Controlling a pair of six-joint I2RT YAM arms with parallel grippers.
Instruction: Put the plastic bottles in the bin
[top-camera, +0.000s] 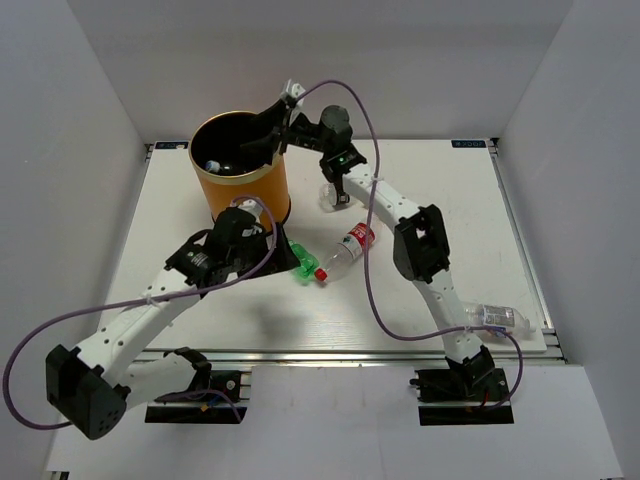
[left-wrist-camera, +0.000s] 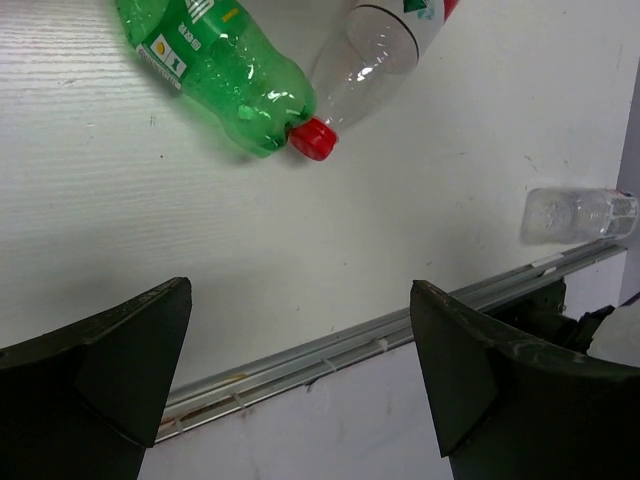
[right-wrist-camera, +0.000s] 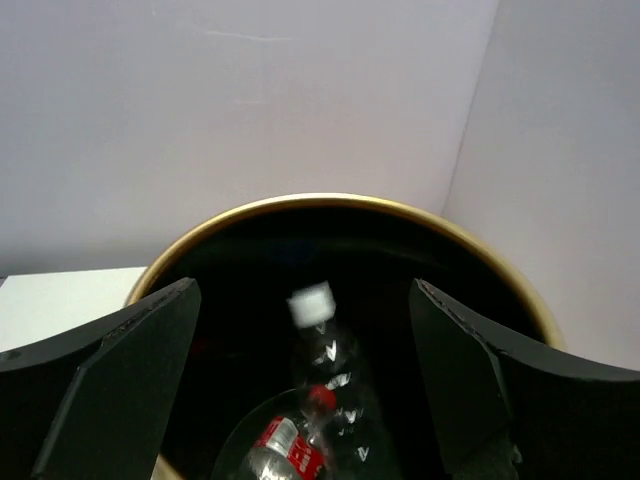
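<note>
Over the bin (right-wrist-camera: 330, 201), right end effector (right-wrist-camera: 303, 300) spread; left end effector (left-wrist-camera: 300, 300) spread; label on green bottle (left-wrist-camera: 225, 75) illegible

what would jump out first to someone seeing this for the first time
The tall orange cylindrical bin with a gold rim stands at the far left of the table, the open right gripper over its mouth and clear plastic bottles inside. Mid-table, an all-green plastic bottle and a clear red-labelled bottle lie together, near the open left gripper.

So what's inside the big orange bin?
A white-capped clear bottle and a red-labelled bottle show inside the bin. Its dark depths and the right tool hide anything else.
</note>
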